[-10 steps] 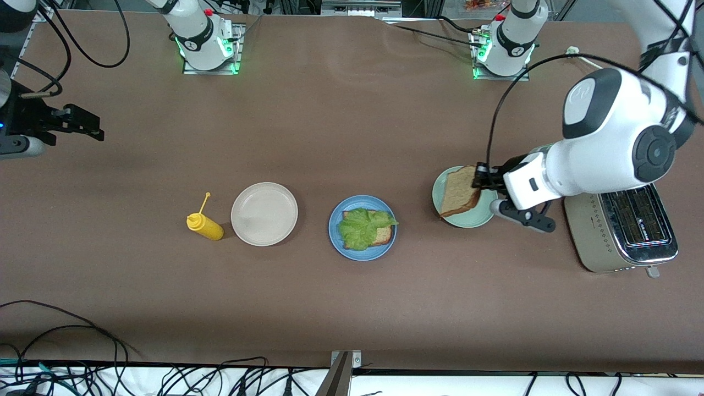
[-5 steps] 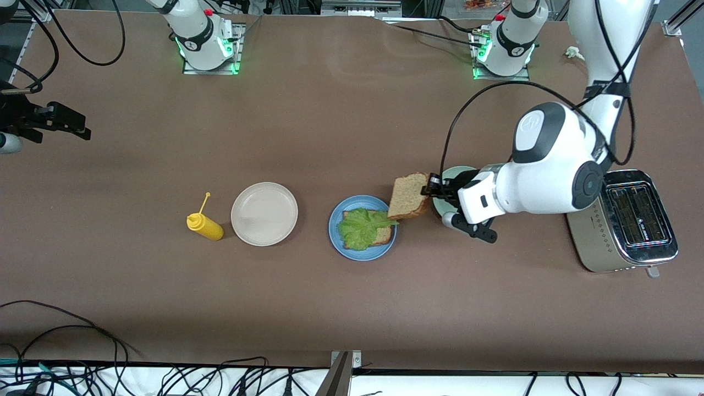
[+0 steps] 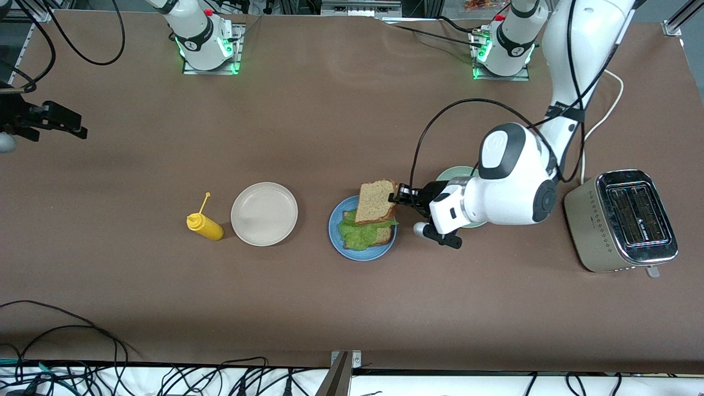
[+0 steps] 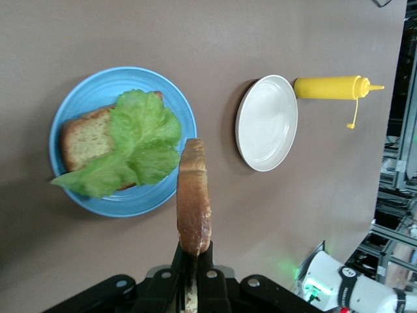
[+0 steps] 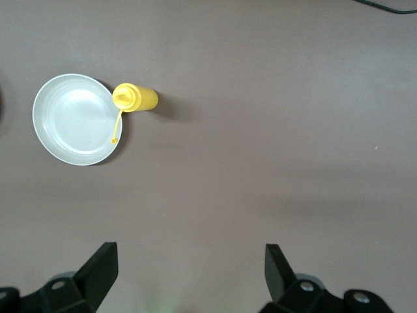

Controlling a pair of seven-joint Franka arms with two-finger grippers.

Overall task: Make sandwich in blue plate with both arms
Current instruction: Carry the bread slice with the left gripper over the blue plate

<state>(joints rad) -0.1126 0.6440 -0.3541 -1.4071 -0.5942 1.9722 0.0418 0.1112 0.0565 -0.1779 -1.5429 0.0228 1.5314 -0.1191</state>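
Since a second ago I see the left gripper (image 3: 397, 198) carry its bread slice (image 3: 375, 201) off the green plate (image 3: 452, 174) — fingers clamped on it, now over the blue plate (image 3: 334, 226) bearing lettuce (image 3: 358, 233) on bread. Right gripper (image 5: 190, 264) waits, fingers apart, over bare worktop (image 3: 341, 126). Beside — beige plate (image 3: 264, 214), mustard bottle (image 3: 205, 226), toaster (image 3: 627, 221).

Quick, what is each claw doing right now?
Left gripper: shut on the top bread slice, over the blue plate.
Right gripper: open, empty, waiting.
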